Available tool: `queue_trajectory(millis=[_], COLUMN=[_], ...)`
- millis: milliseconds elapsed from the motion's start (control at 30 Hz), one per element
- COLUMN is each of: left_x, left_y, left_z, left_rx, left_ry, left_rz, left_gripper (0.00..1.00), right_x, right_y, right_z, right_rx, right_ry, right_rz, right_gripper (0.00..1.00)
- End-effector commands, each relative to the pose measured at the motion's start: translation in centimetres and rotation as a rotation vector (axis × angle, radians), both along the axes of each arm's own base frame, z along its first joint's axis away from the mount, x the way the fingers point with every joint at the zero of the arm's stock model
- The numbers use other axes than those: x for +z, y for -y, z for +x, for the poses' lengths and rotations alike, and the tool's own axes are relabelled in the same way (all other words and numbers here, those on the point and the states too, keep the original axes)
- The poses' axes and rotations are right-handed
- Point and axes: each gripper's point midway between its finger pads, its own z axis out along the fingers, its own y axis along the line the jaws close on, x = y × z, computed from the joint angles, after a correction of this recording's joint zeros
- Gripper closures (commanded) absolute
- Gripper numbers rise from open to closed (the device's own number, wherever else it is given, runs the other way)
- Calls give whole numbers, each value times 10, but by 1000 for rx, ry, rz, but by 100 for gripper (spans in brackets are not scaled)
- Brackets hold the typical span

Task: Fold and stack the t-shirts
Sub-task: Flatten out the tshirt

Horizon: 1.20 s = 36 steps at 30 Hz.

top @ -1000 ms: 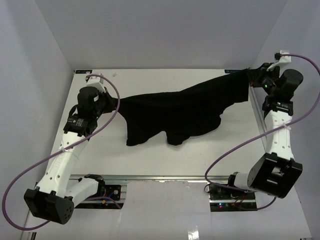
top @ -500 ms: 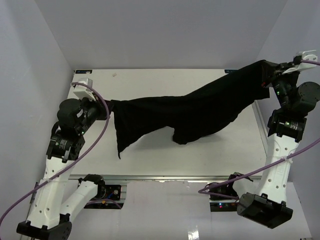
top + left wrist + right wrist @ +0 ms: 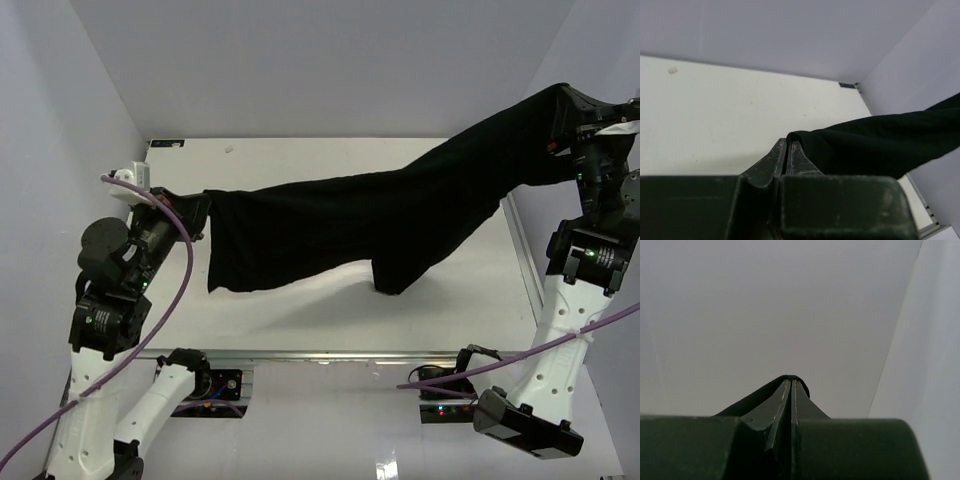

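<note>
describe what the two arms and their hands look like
The left arm and right arm have white perforated link shells with boxy black joint housings. A purple cable loops along each, and small green lights glow on the black joints. The left hand and right hand end in dark, scuffed, wedge-shaped fingers.

Left gripper [image 3: 788, 150]: jaws pressed together on a bunched edge of the black t-shirt [image 3: 880, 142]. We note the cloth stretches rightward above the white worktop [image 3: 715, 110], out past its right edge. A speck [image 3: 672, 70] lies near the far edge.
</note>
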Motion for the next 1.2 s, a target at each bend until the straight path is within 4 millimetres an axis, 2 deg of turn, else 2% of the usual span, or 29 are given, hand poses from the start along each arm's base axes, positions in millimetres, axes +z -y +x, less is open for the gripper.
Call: queue_trajectory(millis=[0,33,100,133,167,233,267,333,367,400,433,467,500,533,567,600,633,700,733,867,933,967,1000,1033,1067,1133,1167], left_x=[-56,-79,-92,-112,-122,-143,-166,-187,-202,-222,-232,-238,-263,-273,-279,-296,-301,-321,-315,-326,-330,-330,-327,-327,-314,-303,-283], left_y=[-1,3,8,11,11,14,15,14,14,13,13,12,13,11,9,8,5,2,-1,-7,-11,-13,-15,-15,-15,-14,-12], left_z=[33,45,58,71,77,88,98,107,117,119,123,129,132,135,140,143,147,151,162,185,197,200,204,204,211,211,215], left_rx=[46,40,34,34,38,40,49,68,79,84,88,92,90,94,109,113,123,142,152,173,186,194,201,202,201,191,186], left_ry=[-148,-202,-213,-246,-261,-297,-338,-372,-394,-429,-446,-445,-501,-519,-530,-571,-576,-634,-605,-643,-674,-678,-678,-693,-670,-669,-637], left_rz=[33,46,37,44,46,49,56,66,69,78,80,73,82,79,53,54,47,45,36,62,84,95,104,110,111,119,109], left_gripper=[92,92,92,92,92,92,92,92,92,92,92,92,92,92,92,92,92,92,92,91,79,68,44,35,29,21,20], right_x=[-52,-78,-114,-139,-158,-187,-216,-241,-262,-278,-291,-313,-319,-328,-348,-349,-365,-370,-376,-379,-378,-377,-376,-375,-374,-371,-372], right_y=[22,22,24,27,27,26,23,19,13,10,8,3,2,2,0,1,2,4,5,6,3,3,2,2,1,0,-2], right_z=[43,55,75,84,95,107,119,130,141,146,151,161,166,172,181,189,196,206,212,227,232,233,234,234,234,232,230], right_rx=[-22,-3,21,22,32,39,52,66,85,93,91,101,103,98,101,100,101,97,98,106,117,121,124,126,131,135,144], right_ry=[-125,-178,-259,-306,-347,-400,-457,-508,-552,-583,-608,-654,-662,-679,-722,-721,-756,-760,-767,-765,-762,-759,-758,-756,-755,-750,-752], right_rz=[74,84,113,131,147,150,164,169,176,178,177,184,180,173,177,178,186,188,191,197,198,199,196,198,198,203,203], right_gripper=[94,94,94,94,94,94,94,94,94,94,94,94,94,94,94,94,94,94,94,94,94,94,94,94,94,94,94])
